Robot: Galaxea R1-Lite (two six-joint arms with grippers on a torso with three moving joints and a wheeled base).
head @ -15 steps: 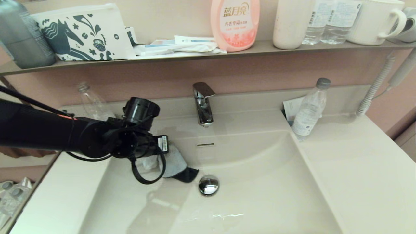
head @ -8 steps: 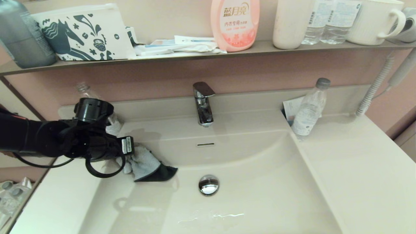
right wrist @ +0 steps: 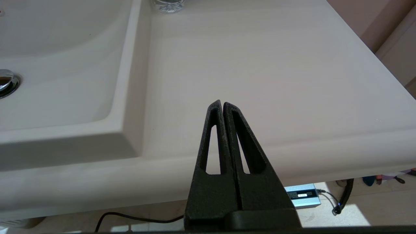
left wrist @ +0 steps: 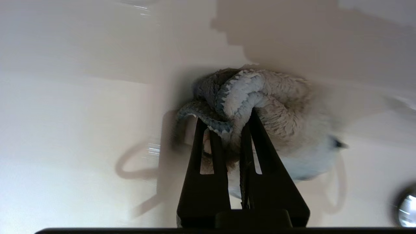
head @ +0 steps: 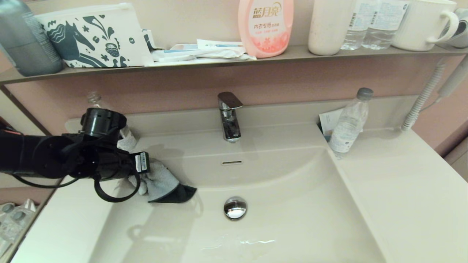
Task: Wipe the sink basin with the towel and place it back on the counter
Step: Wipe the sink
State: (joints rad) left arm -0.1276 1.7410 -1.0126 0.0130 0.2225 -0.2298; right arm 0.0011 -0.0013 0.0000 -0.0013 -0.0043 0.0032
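Observation:
The cream-beige sink basin (head: 292, 204) has a chrome drain plug (head: 234, 208) and an overflow slot (head: 231, 162). My left gripper (head: 143, 177) reaches in from the left and is shut on the fluffy grey towel (head: 162, 182). It presses the towel against the basin's left rear wall, with the darker corner trailing toward the drain. The left wrist view shows the bunched towel (left wrist: 269, 94) pinched in the left gripper (left wrist: 227, 122). My right gripper (right wrist: 222, 103) is shut on nothing, low in front of the counter's (right wrist: 260, 65) front edge and out of the head view.
A chrome faucet (head: 228, 117) stands behind the basin. A water bottle (head: 347, 124) and a paper stand on the counter (head: 402, 190) at the right rear, and a clear bottle (head: 97, 106) at the left rear. The wall shelf (head: 256, 58) carries a horse-print pouch, a pink bottle and cups.
Over the last second my left arm swept left with the towel, from near the drain to the basin's left wall. It is still moving now.

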